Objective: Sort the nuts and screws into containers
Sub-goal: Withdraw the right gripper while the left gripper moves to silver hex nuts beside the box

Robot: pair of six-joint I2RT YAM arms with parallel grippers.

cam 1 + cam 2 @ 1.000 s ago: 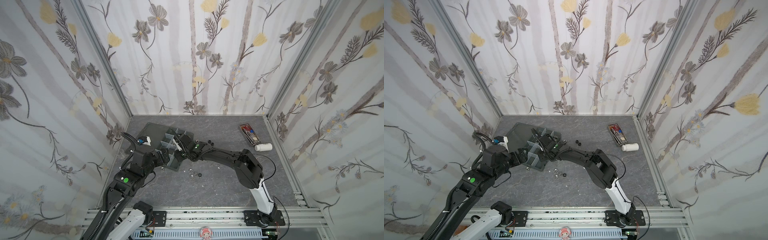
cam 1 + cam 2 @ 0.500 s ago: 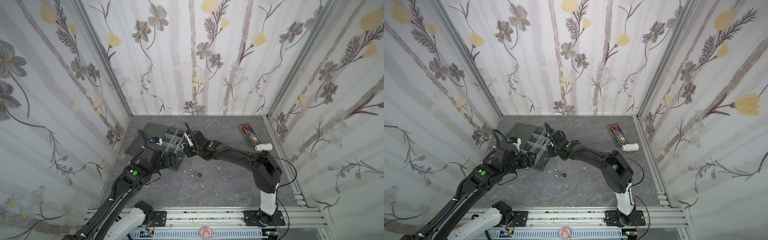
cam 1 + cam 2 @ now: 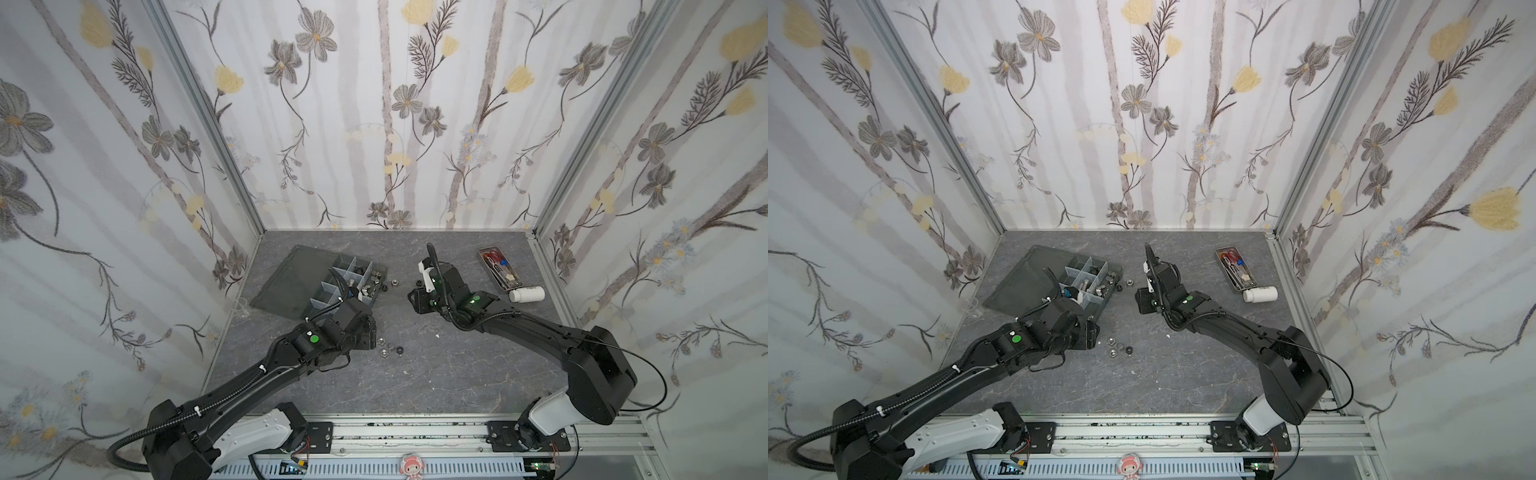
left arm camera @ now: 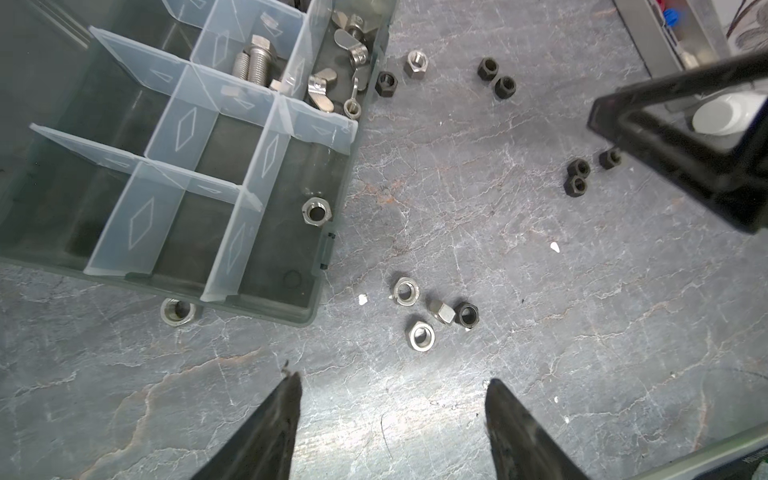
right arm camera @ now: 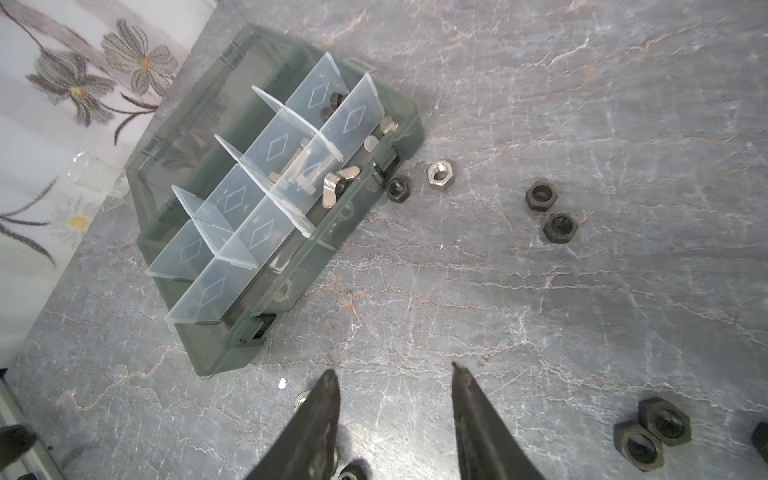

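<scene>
Holding my left hand (image 4: 392, 379) open and empty over the worktop (image 4: 540, 332), I see loose silver nuts (image 4: 420, 334) just ahead, beside the box (image 4: 347, 166). Screws (image 4: 257, 66) lie in one compartment. My right hand (image 5: 392, 368) is open too, near black nuts (image 5: 559, 226).

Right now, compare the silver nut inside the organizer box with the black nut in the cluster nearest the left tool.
The silver nut is shiny; the black nut is dark. The silver nut lies in a compartment of the organizer box; the black nut lies on the table. The silver nut is alone there; the black nut touches a silver neighbour. Both are hex nuts lying flat, hole up.
</scene>
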